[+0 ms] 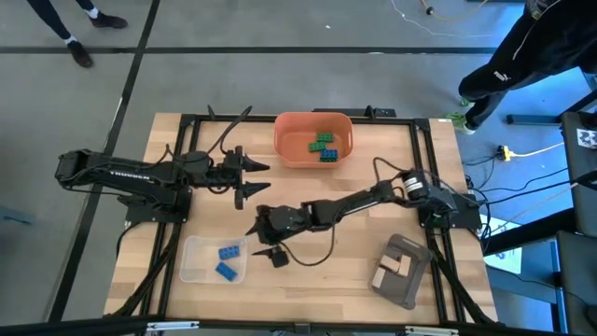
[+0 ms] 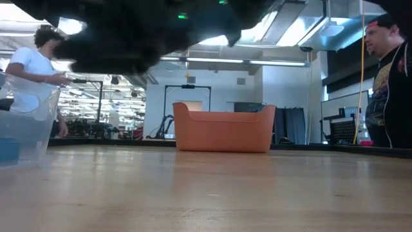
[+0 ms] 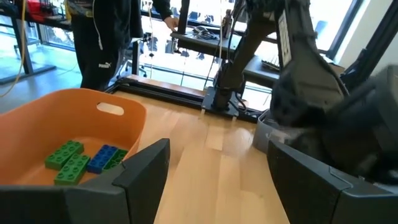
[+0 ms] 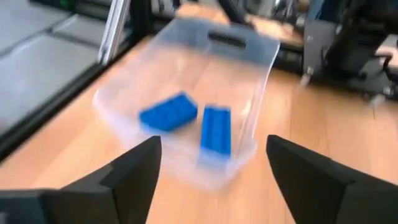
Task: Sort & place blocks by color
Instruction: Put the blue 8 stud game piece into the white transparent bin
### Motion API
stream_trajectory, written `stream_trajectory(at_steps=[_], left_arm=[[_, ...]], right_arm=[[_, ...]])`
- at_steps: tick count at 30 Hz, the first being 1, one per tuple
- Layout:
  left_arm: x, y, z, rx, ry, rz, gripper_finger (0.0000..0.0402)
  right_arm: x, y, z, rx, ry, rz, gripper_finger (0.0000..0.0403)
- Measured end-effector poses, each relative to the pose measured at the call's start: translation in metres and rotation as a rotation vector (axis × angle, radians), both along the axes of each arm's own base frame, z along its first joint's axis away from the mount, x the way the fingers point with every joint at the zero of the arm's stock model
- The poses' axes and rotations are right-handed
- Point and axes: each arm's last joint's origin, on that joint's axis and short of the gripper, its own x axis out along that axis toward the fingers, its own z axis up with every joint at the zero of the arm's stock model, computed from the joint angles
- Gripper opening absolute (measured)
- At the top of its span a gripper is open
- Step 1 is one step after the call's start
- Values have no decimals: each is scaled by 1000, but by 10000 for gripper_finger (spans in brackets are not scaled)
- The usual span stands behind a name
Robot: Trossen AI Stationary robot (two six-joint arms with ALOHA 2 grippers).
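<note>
Two blue blocks (image 1: 227, 261) lie in the clear tray (image 1: 191, 271) near the table's front left; the right wrist view shows these blue blocks (image 4: 189, 121) lying flat inside it. Green blocks (image 1: 322, 141) and a blue block (image 1: 328, 155) lie in the orange bin (image 1: 291, 149) at the far edge. Tan blocks (image 1: 389, 271) sit in the grey tray (image 1: 410, 280). My right gripper (image 1: 268, 240) hangs open and empty just right of the clear tray. My left gripper (image 1: 252, 179) is open and empty left of the orange bin.
The right arm stretches across the table's middle from the right side. A black cable (image 1: 322, 252) loops on the wood below it. A dark frame runs round the table. People stand beyond the far edge (image 2: 29, 77) and at the right (image 2: 386, 77).
</note>
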Motion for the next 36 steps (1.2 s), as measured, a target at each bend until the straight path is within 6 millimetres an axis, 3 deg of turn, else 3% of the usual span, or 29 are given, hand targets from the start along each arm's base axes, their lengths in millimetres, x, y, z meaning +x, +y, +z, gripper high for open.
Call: stream_trajectory(at_steps=[3, 9, 14, 19, 23, 29, 33, 36], left_arm=[[0, 0, -1, 0, 6, 0, 261], [0, 0, -1, 0, 4, 0, 261], [0, 0, 0, 0, 3, 0, 261], [0, 0, -1, 0, 5, -2, 261], [0, 0, -1, 0, 6, -3, 261], [0, 0, -1, -1, 6, -3, 261], [0, 0, -1, -1, 6, 3, 261], [0, 1, 1, 3, -11, 32, 261]], right_arm=[[-24, -8, 2, -28, 31, -29, 302], [-103, -27, 8, -73, -59, -195, 304], [-164, -21, 18, -5, -258, -202, 304], [-203, -13, 22, 70, -305, -127, 304], [-220, -7, 22, 165, -271, -67, 304], [-224, -6, 21, 171, -266, -67, 304], [-223, -9, 23, 116, -296, -161, 304], [-222, -16, 24, 20, -336, -354, 304]])
